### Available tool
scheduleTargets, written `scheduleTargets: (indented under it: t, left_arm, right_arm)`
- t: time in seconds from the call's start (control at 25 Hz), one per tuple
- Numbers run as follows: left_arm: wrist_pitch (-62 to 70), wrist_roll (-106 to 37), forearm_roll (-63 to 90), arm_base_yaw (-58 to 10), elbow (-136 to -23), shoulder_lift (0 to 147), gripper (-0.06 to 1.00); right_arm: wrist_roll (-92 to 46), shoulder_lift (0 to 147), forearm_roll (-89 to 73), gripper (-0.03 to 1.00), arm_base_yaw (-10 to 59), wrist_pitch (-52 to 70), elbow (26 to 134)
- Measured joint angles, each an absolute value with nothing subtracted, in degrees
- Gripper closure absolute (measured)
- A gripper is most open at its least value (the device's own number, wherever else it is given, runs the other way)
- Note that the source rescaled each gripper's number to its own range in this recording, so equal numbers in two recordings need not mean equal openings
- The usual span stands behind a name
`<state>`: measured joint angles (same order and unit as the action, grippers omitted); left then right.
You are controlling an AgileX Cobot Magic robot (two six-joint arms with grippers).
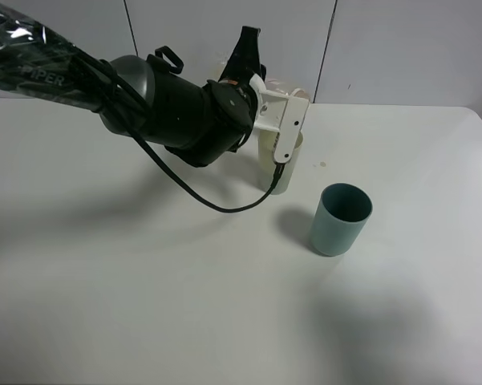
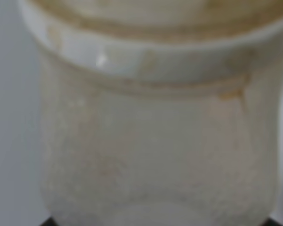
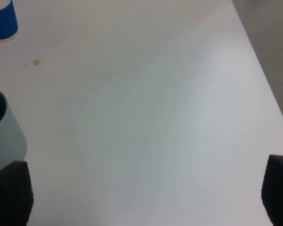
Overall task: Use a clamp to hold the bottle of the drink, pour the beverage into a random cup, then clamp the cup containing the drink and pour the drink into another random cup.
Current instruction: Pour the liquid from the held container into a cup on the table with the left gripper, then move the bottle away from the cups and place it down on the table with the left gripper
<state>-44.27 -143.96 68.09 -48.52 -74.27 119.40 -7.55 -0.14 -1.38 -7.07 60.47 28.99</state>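
Observation:
The bottle (image 2: 155, 141) fills the left wrist view: a clear body with a wide pale neck and brown streaks. My left gripper (image 2: 157, 223) is shut on it, with only its dark fingertips showing at the frame's lower corners. From above, the left arm (image 1: 184, 108) reaches over the pale yellow-green cup (image 1: 282, 168) and hides the cup's mouth. The dark teal cup (image 1: 341, 218) stands upright to the right of it and also shows in the right wrist view (image 3: 2, 136). My right gripper (image 3: 143, 193) is open over bare table. No beverage is visible in either cup.
A blue cup with a white rim (image 3: 2, 21) stands further back on the white table (image 1: 144, 305). A small brown spot (image 3: 36, 61) marks the tabletop near it. The table's right edge (image 3: 263, 70) runs close by the right gripper.

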Motion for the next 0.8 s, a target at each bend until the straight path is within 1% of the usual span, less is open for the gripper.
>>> scheduleTargets:
  t: [0.2, 0.36, 0.44, 0.48, 0.6, 0.68, 0.8]
  left_arm:
    - [-39.4, -134.5, 66.64, -46.34, -73.64, 116.68, 0.91]
    - [-30.57, -115.37, 56.7, -42.63, -70.71, 111.19, 0.91]
    - [-25.22, -99.45, 48.88, -40.05, -69.39, 107.98, 0.91]
    - [-19.91, -82.54, 38.23, -37.61, -68.4, 105.44, 0.91]
    - [-14.85, -54.66, 21.59, -34.19, -67.09, 102.18, 0.91]
    - [-12.35, -38.2, 11.43, -32.46, -66.19, 100.36, 0.91]
    - [-10.83, -20.71, -2.27, -30.59, -63.81, 97.73, 0.91]
  right_arm:
    - [-7.55, -0.14, -1.38, 0.05, -7.07, 60.47, 28.99]
    - [-7.55, -0.14, -1.38, 0.05, -7.07, 60.47, 28.99]
    - [-7.55, -0.14, -1.38, 0.05, -7.07, 60.47, 28.99]
    - [-7.55, -0.14, -1.38, 0.05, -7.07, 60.47, 28.99]
    - [-7.55, -0.14, -1.38, 0.05, -7.07, 60.47, 28.99]
    - [-7.55, -0.14, -1.38, 0.05, -7.07, 60.47, 28.99]
    - [-7.55, -0.14, -1.38, 0.05, -7.07, 60.47, 28.99]
